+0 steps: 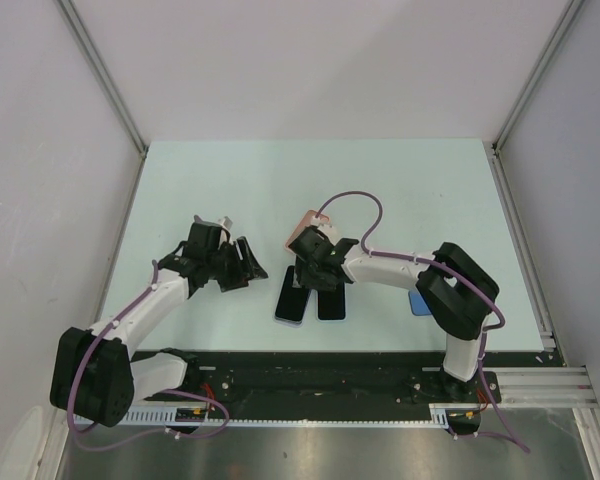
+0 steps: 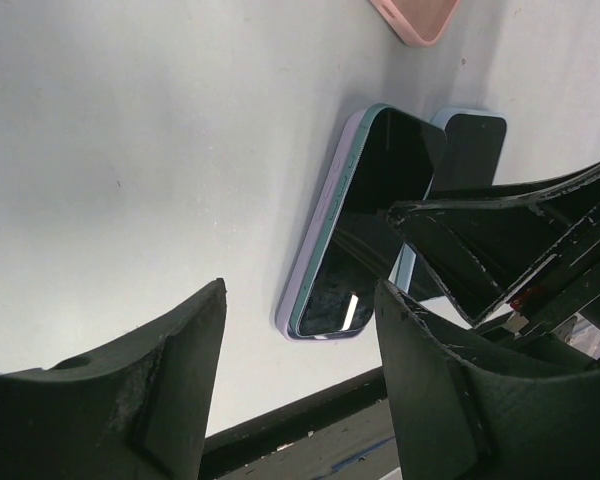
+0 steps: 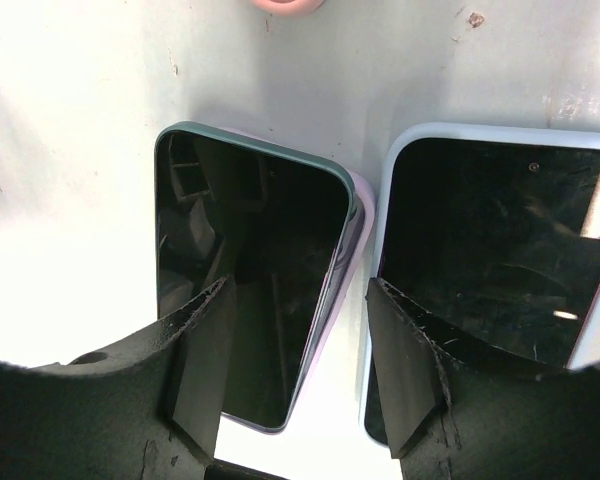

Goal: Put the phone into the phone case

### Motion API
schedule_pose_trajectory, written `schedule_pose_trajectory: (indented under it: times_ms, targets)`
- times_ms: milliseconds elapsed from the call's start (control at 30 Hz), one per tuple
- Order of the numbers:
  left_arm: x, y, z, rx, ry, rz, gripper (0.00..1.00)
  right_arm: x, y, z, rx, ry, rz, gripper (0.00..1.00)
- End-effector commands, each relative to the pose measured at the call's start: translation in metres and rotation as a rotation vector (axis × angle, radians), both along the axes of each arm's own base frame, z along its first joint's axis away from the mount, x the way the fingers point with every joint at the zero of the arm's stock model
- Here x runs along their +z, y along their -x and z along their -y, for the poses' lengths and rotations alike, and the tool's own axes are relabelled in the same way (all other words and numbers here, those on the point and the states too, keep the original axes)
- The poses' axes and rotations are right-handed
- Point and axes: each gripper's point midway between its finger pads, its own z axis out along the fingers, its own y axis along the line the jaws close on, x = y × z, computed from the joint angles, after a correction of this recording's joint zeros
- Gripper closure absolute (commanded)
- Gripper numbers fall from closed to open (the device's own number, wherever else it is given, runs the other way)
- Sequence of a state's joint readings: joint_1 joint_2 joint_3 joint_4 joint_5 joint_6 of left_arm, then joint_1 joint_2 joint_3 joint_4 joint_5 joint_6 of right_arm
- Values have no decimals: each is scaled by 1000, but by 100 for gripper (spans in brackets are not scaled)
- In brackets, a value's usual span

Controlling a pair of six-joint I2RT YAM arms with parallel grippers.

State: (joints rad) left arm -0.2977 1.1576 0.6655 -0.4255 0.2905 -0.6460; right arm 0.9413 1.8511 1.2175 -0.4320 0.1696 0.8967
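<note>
White walls closed in a pale green desk (image 1: 230, 180), with both arms reaching toward its middle. The phone (image 3: 250, 270) lay face up near the front edge, resting in a lilac case (image 2: 323, 225). Its dark green side showed above the case rim along one long edge, so it looked not fully seated there. Just beside it lay a second phone (image 3: 500, 240) in a pale blue case, and a pink case (image 2: 415, 20) sat farther back.

The right arm (image 1: 390, 268) hung over the pair with its jaws open and holding nothing. They straddled the raised long edge, probably so as to press that side down into the lilac case; I could not tell whether they touched it. The left arm (image 1: 150, 300) waited off to the side with its jaws open and empty, angled toward the phone, likely ready to steady the case.
</note>
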Motion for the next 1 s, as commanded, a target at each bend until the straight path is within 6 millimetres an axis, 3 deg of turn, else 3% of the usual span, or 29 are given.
schedule_pose_trajectory:
  times_ms: [0, 400, 733, 967]
  targets:
    - [17, -14, 0, 0, -1, 60, 34, 23, -11, -11, -28, -68, 74, 41]
    - [13, -16, 8, -27, 38, 48, 34, 25, -10, -11, -33, -70, 71, 41]
    - [19, -20, 12, -36, 50, 59, 34, 45, -16, -6, -51, -69, 131, 38]
    - [21, -21, 14, -45, 61, 59, 34, 29, -8, -2, -68, -33, 84, 40]
